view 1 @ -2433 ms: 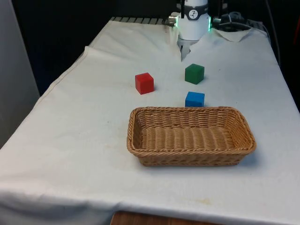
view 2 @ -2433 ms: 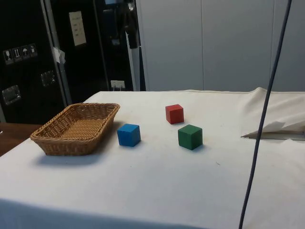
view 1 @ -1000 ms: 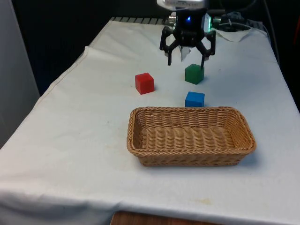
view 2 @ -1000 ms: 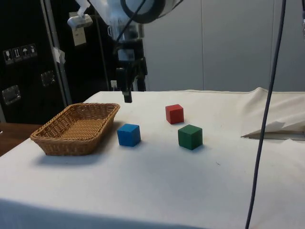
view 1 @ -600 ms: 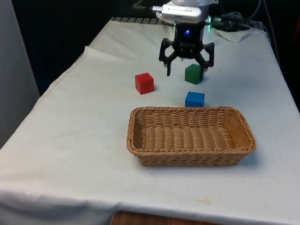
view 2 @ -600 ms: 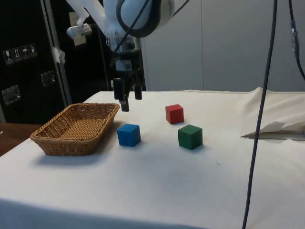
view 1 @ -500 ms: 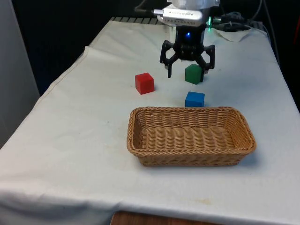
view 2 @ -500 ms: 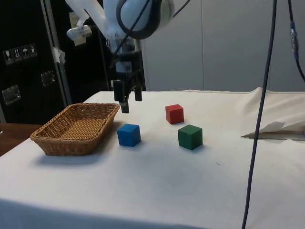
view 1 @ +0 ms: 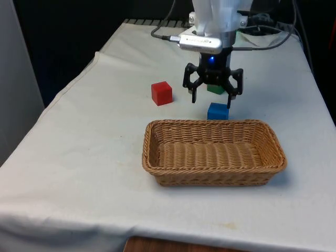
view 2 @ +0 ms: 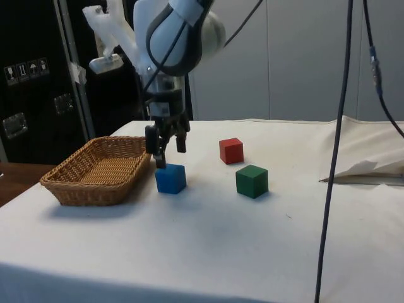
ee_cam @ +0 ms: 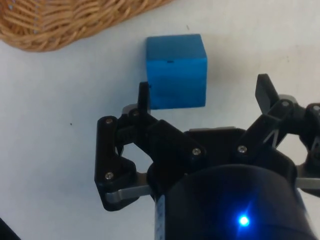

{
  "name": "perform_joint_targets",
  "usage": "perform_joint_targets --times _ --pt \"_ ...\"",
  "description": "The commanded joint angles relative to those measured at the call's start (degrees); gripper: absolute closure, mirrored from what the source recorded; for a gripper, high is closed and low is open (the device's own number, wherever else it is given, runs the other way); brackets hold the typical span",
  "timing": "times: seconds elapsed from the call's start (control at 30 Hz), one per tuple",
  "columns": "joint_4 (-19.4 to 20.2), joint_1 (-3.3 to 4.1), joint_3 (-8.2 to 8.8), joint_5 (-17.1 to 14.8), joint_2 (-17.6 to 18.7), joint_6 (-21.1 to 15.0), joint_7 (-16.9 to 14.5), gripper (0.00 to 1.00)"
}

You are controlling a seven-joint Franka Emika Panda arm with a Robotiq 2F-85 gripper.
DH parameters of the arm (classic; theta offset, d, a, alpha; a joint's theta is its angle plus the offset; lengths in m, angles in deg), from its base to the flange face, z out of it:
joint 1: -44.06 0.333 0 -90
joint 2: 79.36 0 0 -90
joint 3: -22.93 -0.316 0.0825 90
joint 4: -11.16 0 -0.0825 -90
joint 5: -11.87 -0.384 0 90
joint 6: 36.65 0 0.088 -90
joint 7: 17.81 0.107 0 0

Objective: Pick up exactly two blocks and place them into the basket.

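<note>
The tool (view 1: 211, 101) hangs just above the blue block (view 1: 218, 111) with its two fingers apart, one on each side of the block and not touching it. The basket (view 1: 212, 151) lies on the counter (view 1: 89, 147) with its long axis running across the front view, and the blue block stands just beside its far long rim. The red block (view 1: 161, 93) and the green block (view 2: 252, 180) stand further away, apart from each other.

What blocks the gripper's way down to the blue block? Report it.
Nothing visible. The gripper hangs open just above the blue block, with bare cloth around it. The basket sits close beside the block but not between them.
</note>
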Motion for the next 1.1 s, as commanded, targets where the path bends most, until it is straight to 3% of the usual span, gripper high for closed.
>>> perform_joint_targets --times 0.0,0.03,0.07,0.1,0.33,0.37,0.4,0.63,0.67,0.7,0.93,1.0,1.03,1.07 --pt "-0.3 -0.80 -1.15 -1.8 0.5 -0.5 -1.0 0.00" --pt "-0.5 -0.86 -1.26 -2.3 0.8 -0.6 -1.1 0.00" --pt "-0.4 -0.06 -0.17 -0.9 0.7 -0.1 -0.1 0.00" --pt "-0.6 -0.86 -1.32 -2.8 1.1 -0.6 -1.2 0.00" --pt "-1.4 -0.86 -1.55 -6.2 2.8 -1.2 -2.6 0.00" --pt "-1.3 -0.06 -0.52 -5.0 2.9 -0.8 -1.6 0.00" --pt "-1.5 -0.86 -1.55 -6.5 2.9 -1.3 -2.7 0.00" --pt "-1.8 -0.52 -1.20 -6.4 3.7 -1.3 -2.5 0.00" --pt "-1.5 -0.06 -0.57 -5.6 3.5 -1.0 -2.0 0.00" --pt "-1.8 -0.52 -1.20 -6.4 3.9 -1.3 -2.5 0.00" --pt "-2.8 -0.57 -1.43 -6.4 5.7 -1.6 -2.3 0.00" --pt "-2.7 -0.06 -0.86 -5.6 5.8 -1.3 -1.8 0.00" --pt "-2.9 -0.52 -1.32 -6.2 5.9 -1.5 -2.2 0.00" --pt "-2.9 -0.46 -1.26 -6.2 6.0 -1.5 -2.1 0.00"
